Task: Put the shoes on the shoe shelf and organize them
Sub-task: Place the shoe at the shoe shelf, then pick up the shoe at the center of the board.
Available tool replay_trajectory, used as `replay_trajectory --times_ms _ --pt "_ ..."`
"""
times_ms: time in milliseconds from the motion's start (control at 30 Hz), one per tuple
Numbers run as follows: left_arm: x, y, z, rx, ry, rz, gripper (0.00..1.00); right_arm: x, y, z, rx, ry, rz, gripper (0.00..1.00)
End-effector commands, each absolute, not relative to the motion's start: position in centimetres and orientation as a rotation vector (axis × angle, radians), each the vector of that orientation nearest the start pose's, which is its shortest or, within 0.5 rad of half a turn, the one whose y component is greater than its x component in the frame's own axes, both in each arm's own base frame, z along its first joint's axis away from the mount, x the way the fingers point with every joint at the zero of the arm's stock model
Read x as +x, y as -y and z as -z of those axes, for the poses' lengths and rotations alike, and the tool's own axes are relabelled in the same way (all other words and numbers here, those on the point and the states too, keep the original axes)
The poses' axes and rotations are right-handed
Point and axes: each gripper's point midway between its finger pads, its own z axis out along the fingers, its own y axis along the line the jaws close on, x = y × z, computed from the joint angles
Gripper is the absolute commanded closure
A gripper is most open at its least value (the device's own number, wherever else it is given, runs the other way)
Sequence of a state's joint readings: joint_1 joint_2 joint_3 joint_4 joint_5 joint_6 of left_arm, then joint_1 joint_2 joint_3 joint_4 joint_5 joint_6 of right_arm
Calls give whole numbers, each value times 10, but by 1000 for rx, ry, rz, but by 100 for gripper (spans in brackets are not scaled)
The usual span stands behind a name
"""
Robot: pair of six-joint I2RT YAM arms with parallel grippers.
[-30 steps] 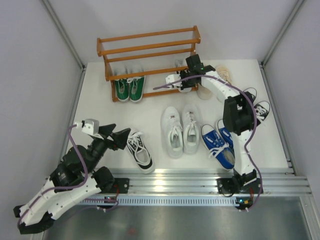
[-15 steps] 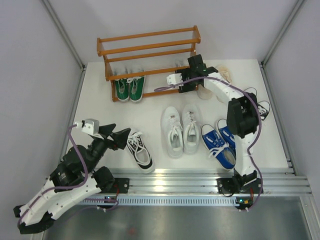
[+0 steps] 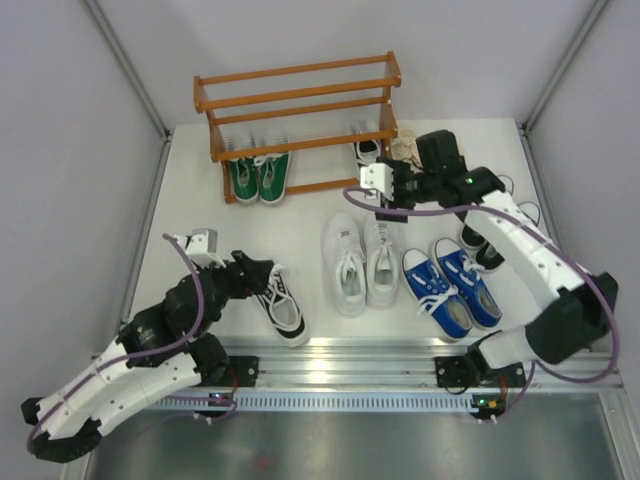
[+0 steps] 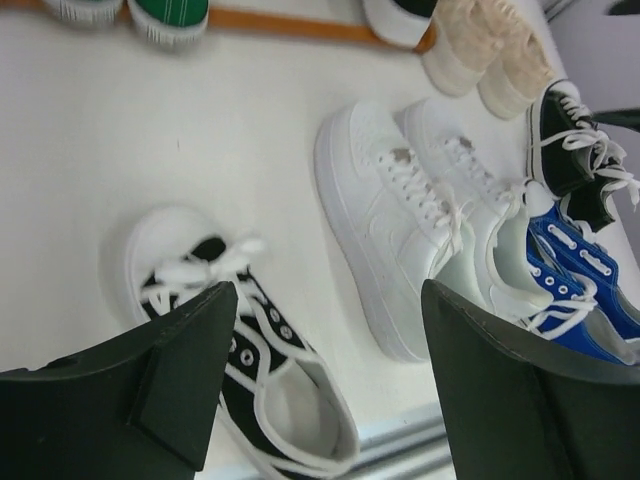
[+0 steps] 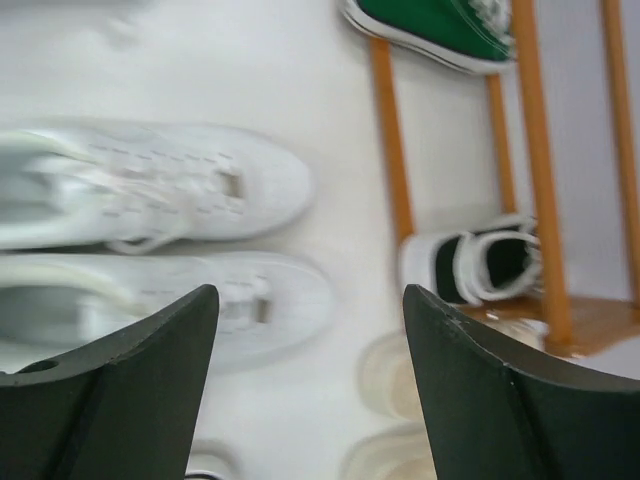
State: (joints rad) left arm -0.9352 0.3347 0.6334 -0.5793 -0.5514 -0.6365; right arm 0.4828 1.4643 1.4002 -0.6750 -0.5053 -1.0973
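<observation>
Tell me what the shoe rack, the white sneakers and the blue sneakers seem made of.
Orange-brown slatted shoe rack: apparently wood with a smooth varnish, given its warm colour and slight sheen. Plain white lace-up sneakers: likely leather or synthetic, their panels smooth and stitched. Blue sneakers with white toes: seemingly matte canvas, with rubbery-looking toe caps.

An orange-brown wooden three-tier shoe shelf [image 3: 297, 93] stands at upper centre. A green lace-up pair [image 3: 260, 176] sits on its bottom tier at the left, and one black-and-white sneaker [image 3: 367, 148] at the right. A second black-and-white sneaker [image 3: 281, 301] lies at lower left. The plain white pair [image 3: 359, 259] lies at centre, with the blue canvas pair [image 3: 452, 290] to its right.
</observation>
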Motion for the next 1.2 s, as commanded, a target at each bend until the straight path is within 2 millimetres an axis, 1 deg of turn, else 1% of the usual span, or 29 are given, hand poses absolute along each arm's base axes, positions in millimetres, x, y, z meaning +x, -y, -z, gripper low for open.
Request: replay_trajectory --times_ms 0,33,67,100,133,167,200,233,267,300,333,433,533,567,600,633,700,733,800,867,900,933,967,1000,1033,1067,1100,1133,1167 --pt "163 125 -205 -413 -2033 699 21 237 -246 -237 -1654 -1432 -732 25" --pt "156 127 -190 -476 -2120 687 21 233 -249 -240 -1605 -1420 -759 25" --pt "152 129 -184 -511 -2161 688 21 217 -243 -227 -1592 -1436 -794 25" --pt "146 135 -177 -527 -2221 705 21 211 -242 -223 -1585 -1438 -809 24" --pt "142 137 -165 -566 -2293 657 21 208 -238 -217 -1598 -1431 -800 25" --pt "139 139 -157 -577 -2337 628 22 205 -235 -210 -1602 -1451 -790 24" --pt "136 138 -149 -591 -2381 588 23 208 -230 -210 -1592 -1467 -744 24" --pt "135 139 -136 -615 -2441 503 23 209 -229 -209 -1578 -1485 -744 24" --pt "130 134 -126 -619 -2489 421 24 207 -227 -205 -1574 -1496 -754 25" --pt "128 133 -120 -620 -2523 373 24 201 -227 -204 -1580 -1494 -784 25" --pt "128 133 -109 -621 -2567 284 25 200 -227 -203 -1585 -1490 -789 25" --pt "128 130 -91 -617 -2615 146 27 196 -225 -203 -1587 -1488 -792 25" --pt "129 124 -80 -625 -2617 67 30 196 -225 -206 -1582 -1474 -783 25" --pt "132 119 -76 -620 -2599 31 31 195 -224 -206 -1580 -1472 -778 25" --pt "135 122 -74 -620 -2587 41 32 195 -224 -206 -1582 -1469 -778 25" --pt "137 124 -73 -595 -2585 47 37 195 -224 -205 -1583 -1469 -781 25" --pt "144 132 -68 -574 -2563 104 50 195 -225 -203 -1583 -1477 -787 25" --pt "148 138 -67 -528 -2556 137 56 195 -225 -202 -1585 -1478 -788 25" --pt "151 140 -61 -473 -2548 159 75 195 -225 -201 -1586 -1483 -790 25" --pt "159 148 -68 -366 -2510 220 100 195 -225 -202 -1585 -1481 -790 25" --pt "161 150 -75 -327 -2483 257 100 194 -224 -201 -1588 -1484 -794 25" --pt "162 150 -80 -226 -2469 267 100 194 -224 -200 -1603 -1465 -788 25" --pt "165 156 -90 -176 -2433 328 100 187 -224 -199 -1620 -1457 -816 25" --pt "165 161 -109 -134 -2375 427 100 183 -224 -198 -1639 -1437 -836 25" --pt "165 164 -123 -44 -2329 471 100 178 -225 -197 -1695 -1357 -834 25" --pt "168 171 -142 -9 -2260 547 100 162 -228 -201 -1728 -1273 -913 24" --pt "167 171 -163 8 -2183 613 100 147 -225 -198 -1812 -1152 -928 24" --pt "168 172 -178 65 -2131 631 100 134 -225 -201 -1853 -1067 -962 24" --pt "170 171 -188 76 -2097 638 100 124 -226 -203 -1881 -983 -997 23"
